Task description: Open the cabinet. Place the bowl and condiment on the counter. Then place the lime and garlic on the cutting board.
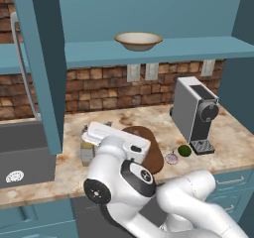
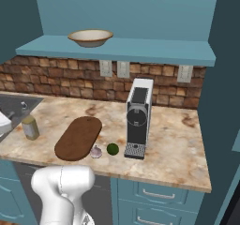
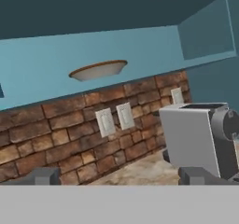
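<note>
Cabinet (image 2: 126, 13) open, bowl (image 2: 90, 37) on its shelf.
Your gripper (image 3: 121, 177) stands spread and empty; condiment (image 2: 30, 127) sits on the bench (image 2: 178, 139), lime (image 2: 112, 148) and garlic (image 2: 96, 152) beside the cutting board (image 2: 78, 137).

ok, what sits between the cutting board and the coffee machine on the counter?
Right base view: the garlic and the lime, side by side on the counter, between the cutting board and the coffee machine, near the board's front end.
</note>
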Robot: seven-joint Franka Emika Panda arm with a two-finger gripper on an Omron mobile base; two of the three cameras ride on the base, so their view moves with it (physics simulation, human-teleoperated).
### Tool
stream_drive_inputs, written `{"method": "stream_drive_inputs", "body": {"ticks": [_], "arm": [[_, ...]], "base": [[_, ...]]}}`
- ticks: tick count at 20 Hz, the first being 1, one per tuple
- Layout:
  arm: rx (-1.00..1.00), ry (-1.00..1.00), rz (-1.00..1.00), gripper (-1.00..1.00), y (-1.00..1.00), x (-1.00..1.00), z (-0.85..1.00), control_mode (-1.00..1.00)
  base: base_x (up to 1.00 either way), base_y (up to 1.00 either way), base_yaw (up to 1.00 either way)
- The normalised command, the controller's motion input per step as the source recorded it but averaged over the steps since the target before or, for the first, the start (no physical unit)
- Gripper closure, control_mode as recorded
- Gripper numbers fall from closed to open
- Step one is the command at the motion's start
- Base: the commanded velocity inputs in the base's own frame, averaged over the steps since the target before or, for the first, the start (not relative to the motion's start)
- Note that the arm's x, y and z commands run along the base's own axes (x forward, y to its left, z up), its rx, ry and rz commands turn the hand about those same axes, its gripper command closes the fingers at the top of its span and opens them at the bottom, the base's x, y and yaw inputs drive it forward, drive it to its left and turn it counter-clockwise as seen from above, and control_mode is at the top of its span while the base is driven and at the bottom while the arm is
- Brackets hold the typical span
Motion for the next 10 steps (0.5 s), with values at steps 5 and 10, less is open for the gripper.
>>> {"method": "stream_drive_inputs", "body": {"ticks": [5, 10], "arm": [[0.18, 0.03, 0.01, -1.00, -0.45, -0.22, 0.34, -1.00], [0.30, 0.11, 0.00, -1.00, -0.48, -0.02, 0.07, -1.00]], "base": [[0.00, 0.00, 0.00], [0.00, 0.00, 0.00]]}}
